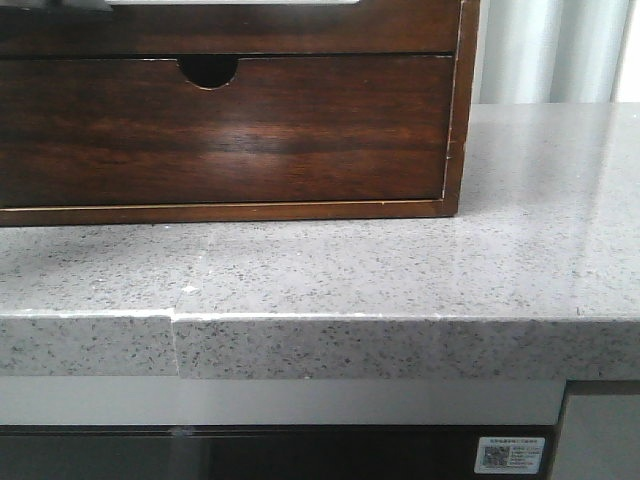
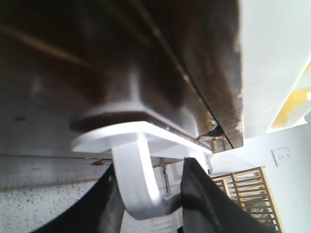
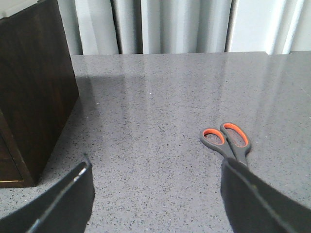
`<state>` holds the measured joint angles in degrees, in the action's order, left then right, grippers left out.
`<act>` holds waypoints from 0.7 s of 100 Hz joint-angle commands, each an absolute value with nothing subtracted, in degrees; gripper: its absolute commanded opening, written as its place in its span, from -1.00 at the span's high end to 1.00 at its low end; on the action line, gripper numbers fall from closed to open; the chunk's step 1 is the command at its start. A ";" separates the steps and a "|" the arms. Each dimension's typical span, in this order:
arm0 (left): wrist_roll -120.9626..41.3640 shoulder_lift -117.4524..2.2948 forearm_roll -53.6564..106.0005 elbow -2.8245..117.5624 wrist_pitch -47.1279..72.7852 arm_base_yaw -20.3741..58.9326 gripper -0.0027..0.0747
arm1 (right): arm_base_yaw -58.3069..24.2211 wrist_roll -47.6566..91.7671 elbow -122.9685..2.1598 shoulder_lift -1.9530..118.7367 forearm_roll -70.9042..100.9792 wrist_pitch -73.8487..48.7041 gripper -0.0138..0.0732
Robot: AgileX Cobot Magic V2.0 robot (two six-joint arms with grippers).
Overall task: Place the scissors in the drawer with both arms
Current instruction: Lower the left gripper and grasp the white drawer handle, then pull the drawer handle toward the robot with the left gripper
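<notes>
The scissors [image 3: 227, 141], grey with orange-lined handle loops, lie flat on the grey speckled counter; their blades are hidden behind my right finger [image 3: 252, 194]. My right gripper [image 3: 154, 194] is open and empty, low over the counter, with the scissors just beyond its one finger. The drawer [image 1: 250, 30] is the dark glossy band at the top of the front view, with a whitish strip on its top edge. My left gripper [image 2: 153, 167] is shut on a white hook-shaped handle [image 2: 138, 179] fixed to dark wood [image 2: 121, 58]. Only a bit of my left gripper shows in the front view, at the top left edge.
Below it is a second dark wood drawer [image 1: 220, 140] with a half-round finger notch [image 1: 208, 70]. The cabinet [image 3: 29, 87] stands on the counter [image 1: 400, 270] beside my right gripper. The counter's front edge [image 1: 320, 318] is near. Curtains hang behind.
</notes>
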<state>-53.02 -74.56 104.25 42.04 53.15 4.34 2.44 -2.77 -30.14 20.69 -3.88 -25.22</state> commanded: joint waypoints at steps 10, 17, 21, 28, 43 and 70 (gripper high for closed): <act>-56.08 -73.27 106.91 43.52 58.72 4.21 0.80 | 2.91 -2.26 -32.22 21.63 -3.99 -21.14 -0.44; -56.08 -73.27 106.15 43.52 60.68 4.18 0.83 | 2.91 -2.26 -32.22 21.63 -3.99 -21.14 -0.44; -56.08 -73.27 105.57 43.52 61.63 4.18 0.85 | 2.91 -2.26 -32.22 21.63 -3.99 -21.14 -0.44; -56.08 -72.84 103.89 43.40 63.17 4.18 0.89 | 2.91 -2.26 -32.22 21.63 -3.99 -21.17 -0.44; -56.08 -69.99 103.20 41.20 64.36 4.18 0.96 | 2.91 -2.26 -32.22 21.63 -3.99 -21.28 -0.44; -56.08 -59.27 101.45 33.08 63.95 4.18 0.96 | 2.91 -2.26 -32.22 21.63 -3.99 -21.42 -0.44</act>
